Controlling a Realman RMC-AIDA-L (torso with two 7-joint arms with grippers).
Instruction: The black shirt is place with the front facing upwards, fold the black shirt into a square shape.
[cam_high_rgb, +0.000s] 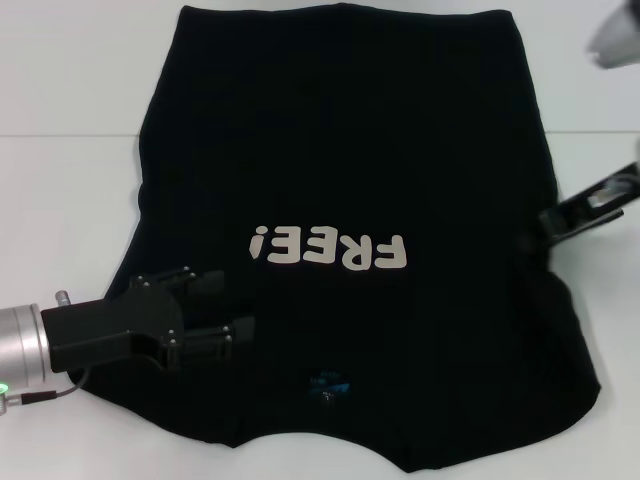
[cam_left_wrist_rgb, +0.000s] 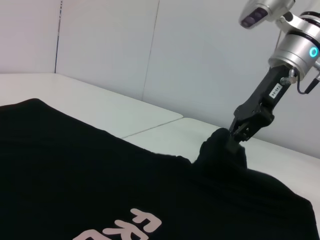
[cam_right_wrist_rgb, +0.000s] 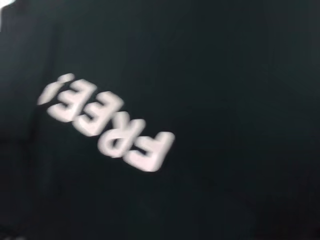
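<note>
The black short-sleeved cloth shirt (cam_high_rgb: 340, 150) lies face-up across the white bench (cam_high_rgb: 60, 200), collar nearest the robot. Left of its white lettering (cam_high_rgb: 330, 250), the left gripper (cam_high_rgb: 222, 310) hovers, fingers apart. At the shirt's right edge, the right gripper (cam_left_wrist_rgb: 240, 131) pinches a raised fold, ready to fold inward.

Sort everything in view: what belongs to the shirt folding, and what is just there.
Job:
- shirt
- left gripper, over the shirt's left side
- right gripper, pinching the shirt's right edge

Just there:
- table
- wall
</note>
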